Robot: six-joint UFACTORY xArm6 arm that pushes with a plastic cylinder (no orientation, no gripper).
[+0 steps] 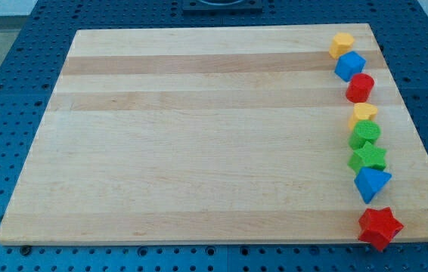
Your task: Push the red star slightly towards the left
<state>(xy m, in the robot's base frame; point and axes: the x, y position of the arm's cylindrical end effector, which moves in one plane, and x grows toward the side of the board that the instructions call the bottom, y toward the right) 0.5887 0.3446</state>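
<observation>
The red star (pixel 379 227) lies at the bottom right corner of the wooden board (pixel 199 136), near the board's lower edge. Just above it sits a blue triangular block (pixel 371 183), close to the star but apart from it. My tip and the rod do not show in the camera view.
A column of blocks runs up the board's right side: a green star (pixel 369 157), a green rounded block (pixel 365 134), a yellow heart (pixel 364 113), a red round block (pixel 360 88), a blue cube (pixel 350 66) and a yellow block (pixel 342 44). Blue pegboard surrounds the board.
</observation>
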